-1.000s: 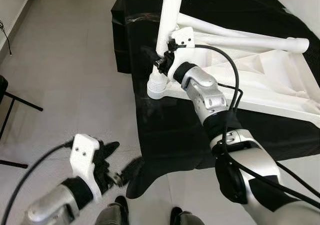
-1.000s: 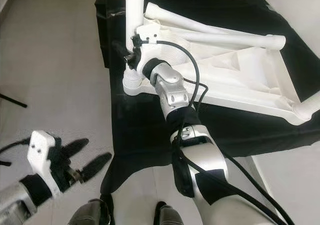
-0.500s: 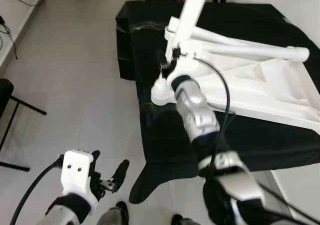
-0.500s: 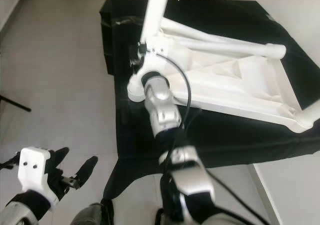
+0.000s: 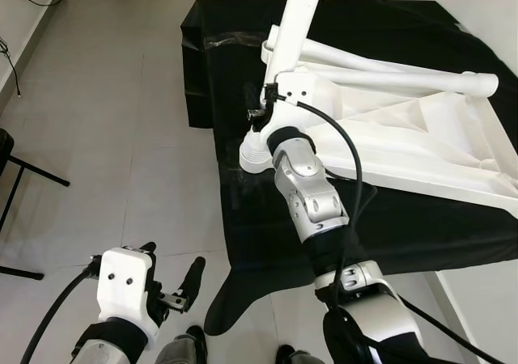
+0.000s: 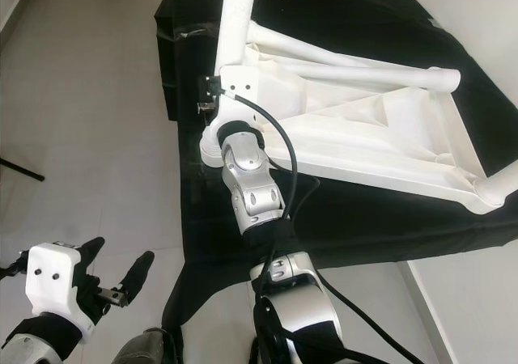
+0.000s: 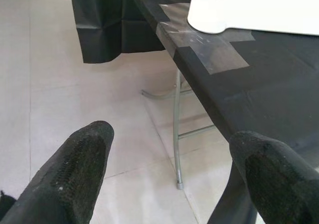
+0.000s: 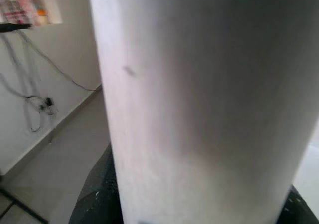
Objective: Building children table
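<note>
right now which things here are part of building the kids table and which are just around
Part of the job:
- upside-down white plastic tabletop
- upright white plastic leg tube, held by the right gripper
- loose white leg tube lying on the tabletop

Just around:
- black cloth-covered folding table
- idle left gripper, jaws open

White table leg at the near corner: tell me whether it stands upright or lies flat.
Upright, leaning slightly: the table leg rises from its corner socket, gripped by the right gripper.
</note>
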`<state>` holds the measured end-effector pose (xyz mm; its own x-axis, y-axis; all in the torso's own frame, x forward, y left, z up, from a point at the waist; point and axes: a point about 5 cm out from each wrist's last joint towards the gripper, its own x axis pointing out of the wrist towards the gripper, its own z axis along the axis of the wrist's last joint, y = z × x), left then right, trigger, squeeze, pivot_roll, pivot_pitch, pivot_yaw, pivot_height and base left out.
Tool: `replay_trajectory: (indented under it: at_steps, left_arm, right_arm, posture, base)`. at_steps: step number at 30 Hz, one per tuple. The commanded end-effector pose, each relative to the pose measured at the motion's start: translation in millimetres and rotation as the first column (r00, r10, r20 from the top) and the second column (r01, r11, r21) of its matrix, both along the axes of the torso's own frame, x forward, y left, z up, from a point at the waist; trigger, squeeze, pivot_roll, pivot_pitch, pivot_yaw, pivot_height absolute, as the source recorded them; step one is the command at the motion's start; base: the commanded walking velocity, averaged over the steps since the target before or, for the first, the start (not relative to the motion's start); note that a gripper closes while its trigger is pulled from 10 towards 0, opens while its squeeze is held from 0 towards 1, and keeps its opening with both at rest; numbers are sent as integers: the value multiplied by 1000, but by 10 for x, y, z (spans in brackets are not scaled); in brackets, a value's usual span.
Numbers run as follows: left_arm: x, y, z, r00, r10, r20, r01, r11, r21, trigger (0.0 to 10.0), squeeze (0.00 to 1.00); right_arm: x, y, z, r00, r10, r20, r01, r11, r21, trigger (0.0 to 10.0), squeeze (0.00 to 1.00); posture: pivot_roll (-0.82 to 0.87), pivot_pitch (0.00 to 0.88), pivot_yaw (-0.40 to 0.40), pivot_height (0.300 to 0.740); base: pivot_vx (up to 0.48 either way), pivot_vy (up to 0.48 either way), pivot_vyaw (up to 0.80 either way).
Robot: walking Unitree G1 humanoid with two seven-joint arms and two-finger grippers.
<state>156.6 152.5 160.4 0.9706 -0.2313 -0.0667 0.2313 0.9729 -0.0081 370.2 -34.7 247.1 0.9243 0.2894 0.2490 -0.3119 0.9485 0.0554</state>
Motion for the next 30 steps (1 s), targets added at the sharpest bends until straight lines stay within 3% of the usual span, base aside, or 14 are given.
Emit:
replay_trajectory:
  at_steps: [1, 7, 22, 23, 25, 26, 28, 29, 30]
  left_arm:
    - [-13, -2, -51, 1000, 4, -23, -4, 1000, 1, 10000, 0]
    - [-9, -6, -64, 1000, 6, -18, -6, 1000, 1, 10000, 0]
    - [4, -20, -74, 1000, 7, -10, -7, 1000, -4, 10000, 0]
    - [4, -22, -75, 1000, 7, -9, -7, 1000, -4, 10000, 0]
    - [5, -23, -76, 1000, 7, -9, -7, 1000, -5, 10000, 0]
    - [5, -25, -76, 1000, 8, -7, -8, 1000, -4, 10000, 0]
    - [4, -24, -76, 1000, 9, -6, -9, 1000, -3, 10000, 0]
    - [4, -25, -76, 1000, 9, -6, -9, 1000, -3, 10000, 0]
    - [4, -25, -76, 1000, 9, -6, -9, 1000, -3, 10000, 0]
  right_arm:
    - [-14, 41, -380, 986, 49, -161, -56, 998, -41, 10000, 0]
    - [-3, 34, -258, 989, 114, -98, -122, 989, -81, 10000, 0]
    - [23, 4, -179, 986, 145, -83, -152, 985, -84, 10000, 0]
    - [27, 2, -169, 986, 148, -81, -154, 985, -80, 10000, 1000]
    - [30, 0, -162, 986, 149, -80, -155, 985, -77, 10000, 1000]
    - [45, -11, -144, 986, 147, -80, -153, 985, -76, 10000, 455]
    - [55, -19, -135, 986, 144, -81, -151, 986, -76, 10000, 455]
    - [62, -25, -127, 986, 146, -81, -152, 986, -72, 10000, 0]
    - [62, -25, -127, 986, 146, -81, -152, 986, -72, 10000, 0]
  posture:
    - [13, 286, -93, 740]
    - [4, 279, -94, 740]
    - [4, 273, -97, 740]
    - [4, 269, -96, 740]
    - [4, 269, -96, 740]
    - [4, 267, -97, 740]
    - [4, 267, -97, 740]
    - [6, 263, -98, 740]
    - [6, 263, -98, 740]
  base:
    - [0, 0, 0]
    - [0, 0, 0]
    - [0, 0, 0]
    - [0, 0, 0]
    - [0, 0, 0]
    - [0, 0, 0]
    - [0, 0, 0]
    - [0, 0, 0]
    - [0, 0, 0]
